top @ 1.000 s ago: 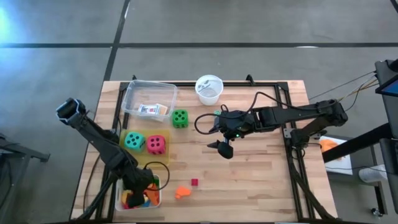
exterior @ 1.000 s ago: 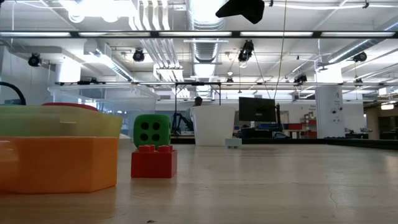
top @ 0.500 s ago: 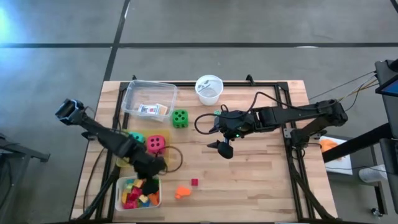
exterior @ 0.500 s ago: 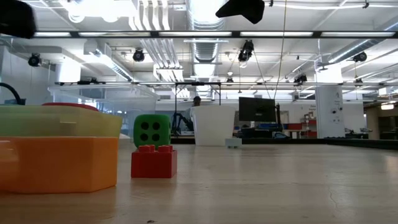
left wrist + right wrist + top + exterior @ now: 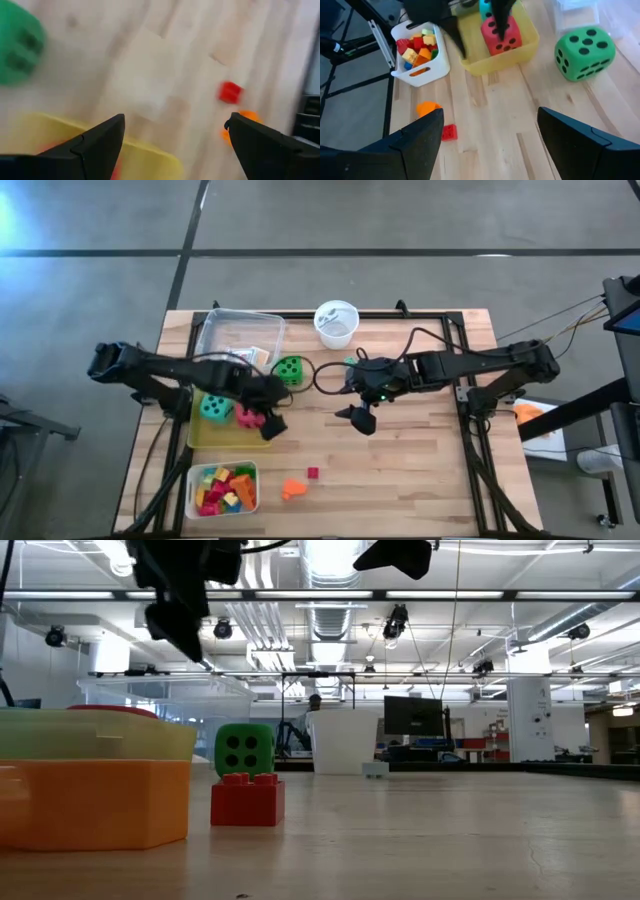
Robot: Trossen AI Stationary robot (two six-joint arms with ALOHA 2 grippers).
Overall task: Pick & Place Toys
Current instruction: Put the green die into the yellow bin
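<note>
A green die [image 5: 290, 369] rests on the table. A teal die [image 5: 213, 408] and a red die [image 5: 248, 416] lie in the yellow tray [image 5: 215, 437]. A small red block [image 5: 313, 473] and an orange block [image 5: 292, 490] lie loose near the front edge. My left gripper [image 5: 270, 426] hangs open above the yellow tray's right edge, beside the red die, with nothing between its fingers [image 5: 100, 142]. My right gripper [image 5: 362, 420] hangs open over the middle of the table, also holding nothing. In the low view both grippers stand high above the table.
A white tray [image 5: 194, 480] with several bright blocks stands at the near left. A clear tray [image 5: 215, 330] holding a card pack [image 5: 245, 356] stands at the far left, and a white cup [image 5: 336, 323] at the far middle. Bare wood lies at the right.
My left gripper has swung from over the white tray toward the far edge and to the right, rising a little and turning, and now hangs by the red die. Its fingers stay open. The white tray's blocks have come into view.
</note>
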